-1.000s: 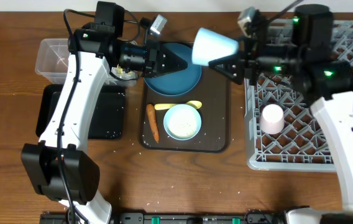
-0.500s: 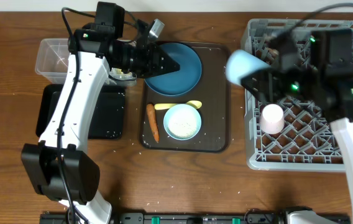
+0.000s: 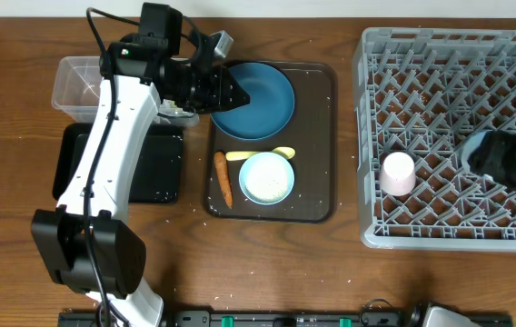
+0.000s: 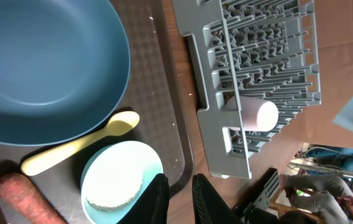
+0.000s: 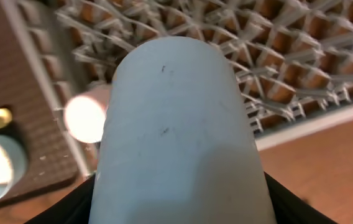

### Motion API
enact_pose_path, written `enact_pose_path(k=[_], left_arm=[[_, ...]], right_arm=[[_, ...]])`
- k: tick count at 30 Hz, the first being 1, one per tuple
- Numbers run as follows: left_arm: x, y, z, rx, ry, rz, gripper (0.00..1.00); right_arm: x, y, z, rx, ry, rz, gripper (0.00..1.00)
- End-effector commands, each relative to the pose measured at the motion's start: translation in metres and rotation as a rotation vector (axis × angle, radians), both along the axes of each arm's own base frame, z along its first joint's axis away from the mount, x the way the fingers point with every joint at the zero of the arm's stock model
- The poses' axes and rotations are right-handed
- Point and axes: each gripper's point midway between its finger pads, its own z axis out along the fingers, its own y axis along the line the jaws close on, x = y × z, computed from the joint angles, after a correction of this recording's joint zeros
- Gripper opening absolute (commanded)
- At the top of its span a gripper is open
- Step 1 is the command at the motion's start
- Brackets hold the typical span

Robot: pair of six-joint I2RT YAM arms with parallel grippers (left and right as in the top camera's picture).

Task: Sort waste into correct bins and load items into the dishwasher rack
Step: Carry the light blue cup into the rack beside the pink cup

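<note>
done so far: pink cup (image 3: 397, 173) is sitting in the rack (image 3: 440, 54)
in hand: right gripper (image 5: 179, 208) is clamped on the blue cup (image 5: 176, 124), up over the rack's right side
cup axis: runs straight out along the fingers, can't tell which end is the rim
left gripper (image 4: 179, 186): fingers nearly together, empty, by the plate (image 3: 258, 100)
still to go: plate, bowl (image 3: 267, 179), spoon (image 3: 256, 154) and carrot (image 3: 223, 179), all on the brown tray (image 3: 317, 136)

Lab: robot arm (image 3: 104, 154) at table (image 3: 4, 227)
</note>
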Motion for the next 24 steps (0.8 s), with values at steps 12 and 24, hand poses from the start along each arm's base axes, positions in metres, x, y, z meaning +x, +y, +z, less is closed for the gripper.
enact_pose_path(k=[12,24], left_arm=[[0.0,0.006,-0.014,0.058,0.01,0.013,0.21],[0.0,0.006,-0.015,0.059,0.013,0.013,0.21]], right_arm=[[0.016,-0.005,-0.089,0.083,0.377,-0.006,0.45],[0.018,0.001,-0.128,0.109,0.529,0.028,0.58]])
